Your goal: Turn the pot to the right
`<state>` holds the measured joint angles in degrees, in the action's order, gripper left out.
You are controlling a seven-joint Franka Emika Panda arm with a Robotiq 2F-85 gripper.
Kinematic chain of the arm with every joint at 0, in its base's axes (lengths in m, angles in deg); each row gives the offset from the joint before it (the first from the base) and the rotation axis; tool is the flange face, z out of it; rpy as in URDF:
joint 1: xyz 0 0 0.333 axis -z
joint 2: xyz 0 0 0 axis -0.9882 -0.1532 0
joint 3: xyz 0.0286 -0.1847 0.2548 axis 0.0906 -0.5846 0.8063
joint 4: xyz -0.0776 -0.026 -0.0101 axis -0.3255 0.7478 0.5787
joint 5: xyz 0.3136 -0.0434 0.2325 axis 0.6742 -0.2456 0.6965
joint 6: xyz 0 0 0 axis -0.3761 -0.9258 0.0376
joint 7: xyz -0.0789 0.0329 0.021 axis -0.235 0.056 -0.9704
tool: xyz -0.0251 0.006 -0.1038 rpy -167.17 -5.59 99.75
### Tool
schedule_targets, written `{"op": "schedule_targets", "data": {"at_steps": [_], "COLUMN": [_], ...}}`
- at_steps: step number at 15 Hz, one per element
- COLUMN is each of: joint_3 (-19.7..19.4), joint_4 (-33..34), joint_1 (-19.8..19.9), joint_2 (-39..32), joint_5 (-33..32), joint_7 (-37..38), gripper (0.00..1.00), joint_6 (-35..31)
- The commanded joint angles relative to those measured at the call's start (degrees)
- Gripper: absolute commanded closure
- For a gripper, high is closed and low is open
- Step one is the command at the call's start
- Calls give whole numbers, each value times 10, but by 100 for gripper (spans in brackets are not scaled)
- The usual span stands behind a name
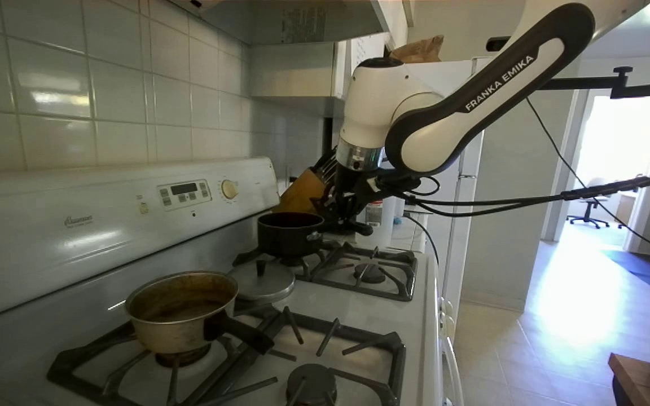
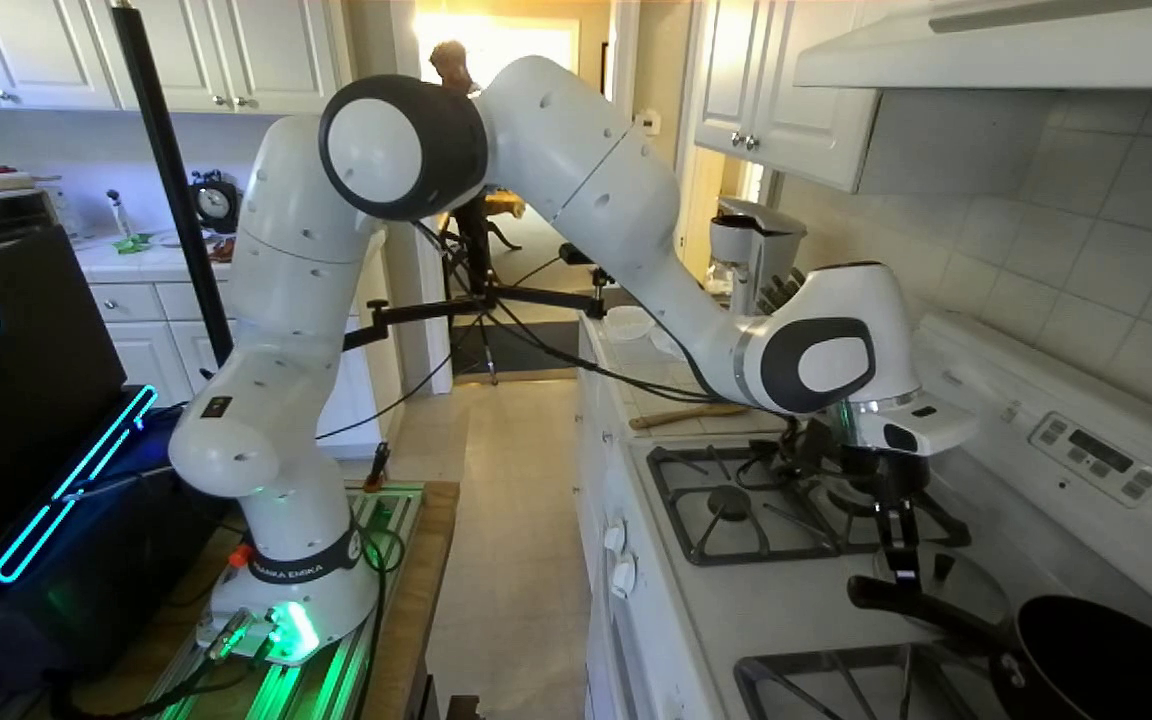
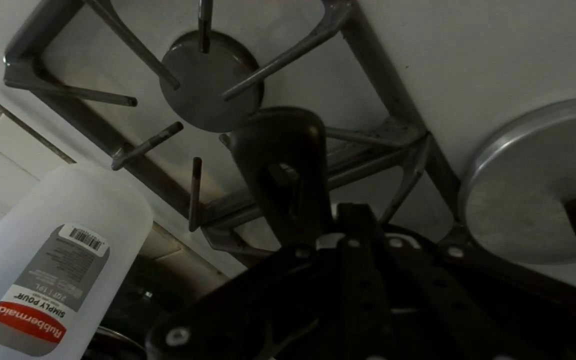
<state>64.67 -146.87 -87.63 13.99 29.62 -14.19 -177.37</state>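
Note:
The pot is the small round black saucepan [image 1: 282, 241] on the far back burner in an exterior view. It also shows at the lower right of an exterior view [image 2: 1121, 655], its long handle [image 2: 921, 607] pointing across the stove. My gripper [image 2: 906, 570] points down beside the handle, on the side towards the lid; it also shows in an exterior view [image 1: 341, 208]. In the wrist view the handle's end [image 3: 293, 140] lies just left of my fingertips [image 3: 358, 215], which look closed together with nothing between them. Contact is hard to tell; the pot's body is mostly hidden there.
A tan metal pot [image 1: 175, 332] sits on another back burner, its handle [image 1: 246, 334] pointing outward. A metal lid [image 1: 266, 285] lies between the pots, also in the wrist view [image 3: 528, 200]. A plastic jug [image 3: 83, 240] and knife block [image 1: 298, 192] stand beside the stove.

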Motion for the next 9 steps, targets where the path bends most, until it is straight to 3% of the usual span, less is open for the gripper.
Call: {"op": "schedule_targets", "data": {"at_steps": [1, 9], "joint_3": [-1, -8], "joint_4": [23, 33], "joint_1": [10, 26], "joint_2": [-11, -19], "joint_5": [1, 4], "joint_7": [-38, -85], "gripper": [100, 100], "joint_6": [16, 24]}}
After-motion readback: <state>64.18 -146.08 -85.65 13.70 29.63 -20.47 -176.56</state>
